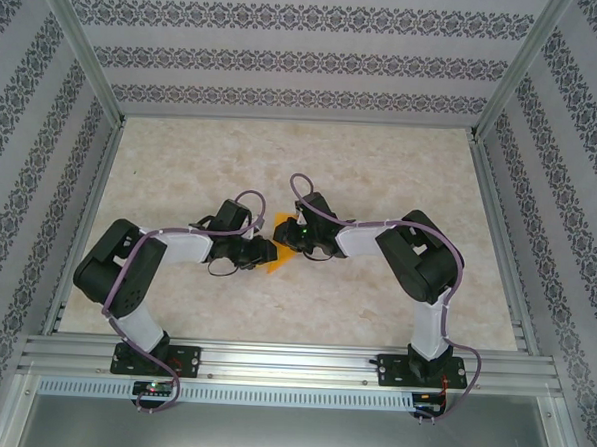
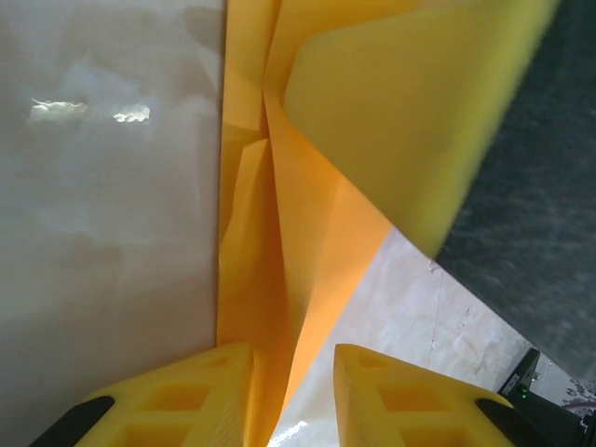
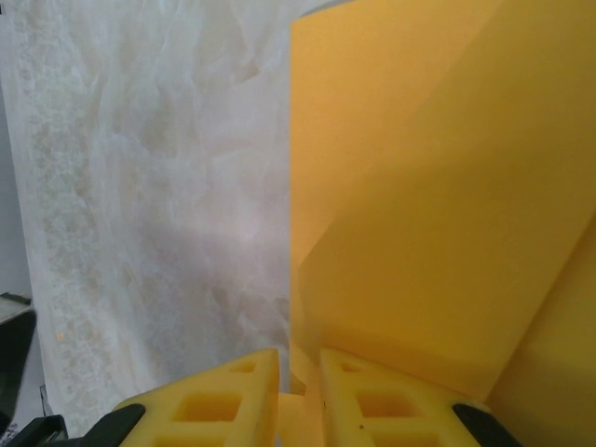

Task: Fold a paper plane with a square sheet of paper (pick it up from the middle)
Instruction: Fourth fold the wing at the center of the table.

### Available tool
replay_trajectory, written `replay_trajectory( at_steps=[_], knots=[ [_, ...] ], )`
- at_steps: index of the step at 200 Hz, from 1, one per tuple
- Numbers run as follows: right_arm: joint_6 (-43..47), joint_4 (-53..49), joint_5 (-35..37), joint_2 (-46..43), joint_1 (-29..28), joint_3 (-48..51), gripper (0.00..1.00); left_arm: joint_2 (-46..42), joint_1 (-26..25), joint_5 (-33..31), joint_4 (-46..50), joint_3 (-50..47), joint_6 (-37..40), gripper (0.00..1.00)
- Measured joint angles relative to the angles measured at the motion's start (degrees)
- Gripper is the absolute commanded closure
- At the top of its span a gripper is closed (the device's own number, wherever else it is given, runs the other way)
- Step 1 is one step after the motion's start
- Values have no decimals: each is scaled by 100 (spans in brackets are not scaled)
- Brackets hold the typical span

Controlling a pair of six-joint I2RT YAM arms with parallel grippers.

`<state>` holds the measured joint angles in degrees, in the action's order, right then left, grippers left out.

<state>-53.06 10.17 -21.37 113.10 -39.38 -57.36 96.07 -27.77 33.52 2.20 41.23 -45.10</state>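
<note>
Tabletop [image 1: 382, 168], one creased sheet [image 1: 283, 255], two grippers.
Sheet is under parted right gripper [image 3: 298, 368], straddled by parted left gripper [image 2: 293, 363]; creases are being shown at left wrist.

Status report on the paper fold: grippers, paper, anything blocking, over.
Right gripper parted at edge of folded orange paper. Left gripper jaws apart, paper running between them. Grippers nose to nose over it; no obstruction seen.

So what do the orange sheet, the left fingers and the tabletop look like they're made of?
The sheet looks like thin matte paper, given its sharp creases. The left fingers seem yellow plastic with molded pockets. The tabletop is glossy and marble-patterned, reflecting lights; possibly laminate.
</note>
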Motion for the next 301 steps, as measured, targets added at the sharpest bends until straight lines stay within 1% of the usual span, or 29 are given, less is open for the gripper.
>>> replay_trajectory(
  at_steps=[18,77,100,114,139,162,173,191,202,238,283,301],
  knots=[
    [0,2,0,0,0,0,80,142,0,7,-42,61,0,74],
    [0,28,2,7,0,0,80,267,0,101,-72,140,-2,74],
    [0,46,4,11,0,0,79,334,2,142,-70,208,-2,76],
    [0,59,13,13,0,0,79,411,0,177,-68,264,0,81],
    [0,81,26,20,2,0,80,511,2,199,-105,332,2,84],
    [0,101,28,24,4,0,79,566,2,201,-140,345,17,91],
    [-4,105,28,26,4,0,78,590,0,214,-166,348,26,95],
    [-24,131,24,26,4,0,75,590,0,221,-203,337,20,97],
    [-42,153,20,22,7,0,73,586,0,236,-302,282,0,98],
    [-83,63,-42,-201,94,164,69,483,0,249,-874,-52,-131,99],
    [-55,-188,-59,-850,313,411,68,297,37,317,-1215,-428,-175,99],
    [-39,-177,-35,-1001,313,496,72,177,96,391,-1305,-621,-175,100]
  ],
)
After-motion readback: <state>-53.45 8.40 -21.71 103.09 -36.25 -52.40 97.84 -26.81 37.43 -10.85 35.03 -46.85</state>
